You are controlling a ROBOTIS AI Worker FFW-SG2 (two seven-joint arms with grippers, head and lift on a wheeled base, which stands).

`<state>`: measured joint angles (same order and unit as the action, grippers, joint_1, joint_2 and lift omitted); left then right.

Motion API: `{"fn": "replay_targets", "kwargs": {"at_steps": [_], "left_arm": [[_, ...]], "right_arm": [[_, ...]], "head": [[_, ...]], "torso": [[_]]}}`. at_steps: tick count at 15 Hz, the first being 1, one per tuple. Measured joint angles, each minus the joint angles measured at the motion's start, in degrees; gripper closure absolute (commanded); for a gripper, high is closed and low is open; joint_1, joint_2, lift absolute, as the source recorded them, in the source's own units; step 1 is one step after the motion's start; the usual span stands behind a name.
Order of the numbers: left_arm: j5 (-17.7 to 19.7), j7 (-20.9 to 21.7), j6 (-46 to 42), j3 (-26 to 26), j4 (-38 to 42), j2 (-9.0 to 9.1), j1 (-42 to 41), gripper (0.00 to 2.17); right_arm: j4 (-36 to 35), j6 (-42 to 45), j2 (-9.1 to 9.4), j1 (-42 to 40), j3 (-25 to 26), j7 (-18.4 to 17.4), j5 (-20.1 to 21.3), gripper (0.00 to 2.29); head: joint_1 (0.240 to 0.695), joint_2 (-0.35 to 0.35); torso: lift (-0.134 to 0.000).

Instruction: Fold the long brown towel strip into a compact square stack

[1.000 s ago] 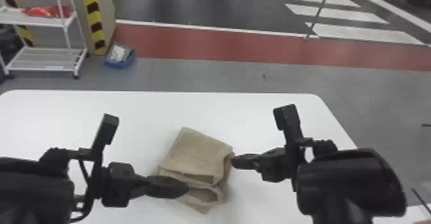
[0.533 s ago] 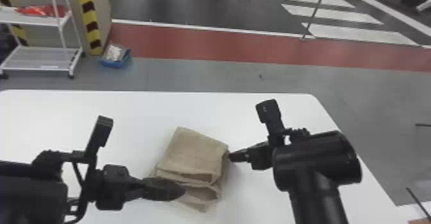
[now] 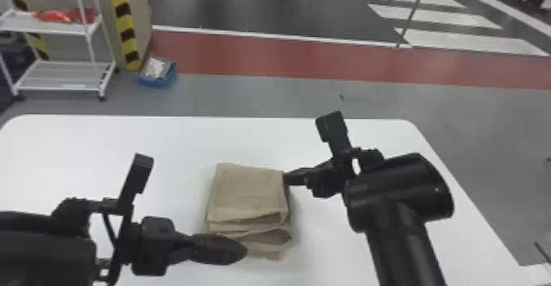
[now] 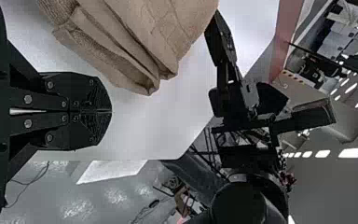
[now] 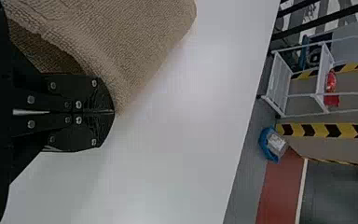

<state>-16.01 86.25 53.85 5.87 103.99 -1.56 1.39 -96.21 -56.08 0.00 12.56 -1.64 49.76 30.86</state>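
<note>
Towel strip (image 3: pixel 246 195), brown textured cloth, sits folded on the white rounded-corner table (image 3: pixel 102 141); tabletop spreads both sides, far and right edges well apart from towel. My black flat-fingered right gripper (image 3: pixel 285 178), pinched closed, is at towel's right side. My black flat-fingered left gripper (image 3: pixel 245 250), also closed, blocks its near-left part. White metal cart (image 3: pixel 65 76) beyond, far left. Towel's turned squarer to the table than before.
</note>
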Motion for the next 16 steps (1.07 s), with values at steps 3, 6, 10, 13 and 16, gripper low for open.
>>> {"fn": "replay_targets", "kwargs": {"at_steps": [3, 6, 10, 13, 16], "left_arm": [[0.13, 0.49, 0.85, 0.31, 0.59, 0.14, -0.15, 2.15], [0.26, 0.75, 1.83, 0.37, 0.76, 0.15, -0.24, 2.15], [0.59, 0.76, 2.16, -0.01, 0.94, 0.08, -0.50, 2.15], [0.63, 0.76, 2.18, -0.18, 0.91, 0.00, -0.28, 2.15], [0.63, 0.66, 2.13, 0.15, 0.87, 0.11, -0.09, 2.15]], "right_arm": [[1.32, 3.89, 0.00, 0.21, 0.08, -0.03, -1.60, 2.21], [1.49, 7.62, 0.00, 0.06, 1.11, 0.62, -3.67, 2.21], [-3.00, -1.66, 0.00, -2.32, 0.26, 2.10, 0.84, 2.21], [-11.59, -4.97, 0.00, -6.52, 0.67, 4.70, -1.24, 2.21], [-16.60, -3.90, 0.00, -9.42, -0.98, 6.38, -6.59, 2.21]], "head": [[0.695, -0.175], [0.695, -0.166], [0.695, -0.187], [0.695, -0.182], [0.695, -0.143]], "torso": [[-0.124], [-0.124], [-0.124], [-0.124], [-0.124]]}}
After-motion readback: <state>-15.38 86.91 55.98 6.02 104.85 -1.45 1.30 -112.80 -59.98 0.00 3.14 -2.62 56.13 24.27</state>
